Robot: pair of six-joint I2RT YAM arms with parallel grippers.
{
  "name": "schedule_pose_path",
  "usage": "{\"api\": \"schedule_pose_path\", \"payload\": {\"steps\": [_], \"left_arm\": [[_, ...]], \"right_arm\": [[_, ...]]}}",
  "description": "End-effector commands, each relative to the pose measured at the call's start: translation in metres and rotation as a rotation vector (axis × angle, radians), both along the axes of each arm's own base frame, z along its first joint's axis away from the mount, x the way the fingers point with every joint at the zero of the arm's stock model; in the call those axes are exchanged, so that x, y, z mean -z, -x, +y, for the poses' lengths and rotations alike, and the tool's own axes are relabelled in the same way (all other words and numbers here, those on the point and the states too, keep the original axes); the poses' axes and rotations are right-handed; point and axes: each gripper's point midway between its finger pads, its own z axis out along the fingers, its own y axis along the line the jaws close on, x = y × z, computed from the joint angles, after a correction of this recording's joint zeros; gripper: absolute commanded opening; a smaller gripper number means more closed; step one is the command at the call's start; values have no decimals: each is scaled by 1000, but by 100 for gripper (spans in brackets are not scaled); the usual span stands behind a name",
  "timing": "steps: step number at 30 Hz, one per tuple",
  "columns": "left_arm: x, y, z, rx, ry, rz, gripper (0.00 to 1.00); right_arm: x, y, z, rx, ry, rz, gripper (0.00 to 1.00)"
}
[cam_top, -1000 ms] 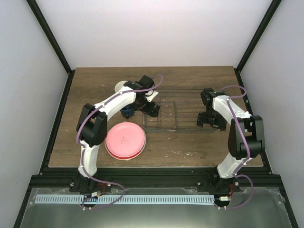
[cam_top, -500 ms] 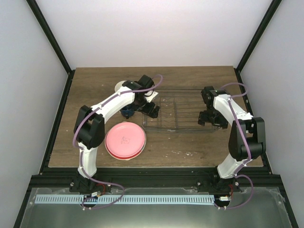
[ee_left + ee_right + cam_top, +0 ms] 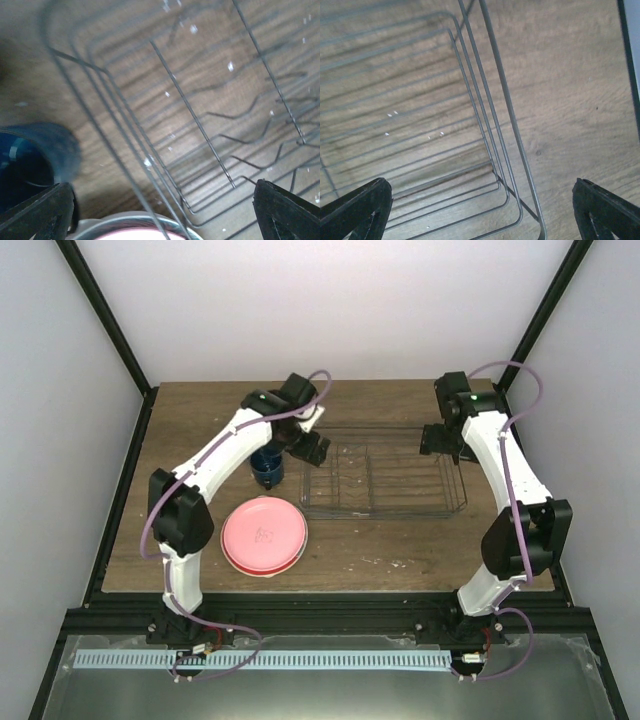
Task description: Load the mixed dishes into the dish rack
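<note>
The dish rack, thin dark wire, lies on the wooden table between my two arms. My left gripper hovers open above its left end, and my right gripper hovers open above its right end; neither holds anything. In the left wrist view the rack's corner and dividers fill the frame, with the dark blue mug at lower left and a plate rim below my open gripper. The right wrist view shows the rack's rounded corner beneath the open gripper. The mug stands left of the rack.
The pink plate tops a stack near the front left, with a pale rim showing under it. Dark frame posts and white walls close in the table on three sides. Bare wood lies right of the rack.
Both arms have risen from the rack's ends and swung toward the back of the table. The rack stays on the table, and both grippers remain open.
</note>
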Motion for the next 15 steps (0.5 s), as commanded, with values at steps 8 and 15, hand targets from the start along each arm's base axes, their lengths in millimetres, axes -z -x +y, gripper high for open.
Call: {"api": "schedule_pose_path", "payload": {"steps": [8,15], "left_arm": [[-71,-89,122,-377,-95,-247,100],[-73,-129,205,-631,-7,-242,100]], "right_arm": [[-63,-39,11,-125,8,-183,100],[-86,-75,32,-192,-73,-313,100]]}}
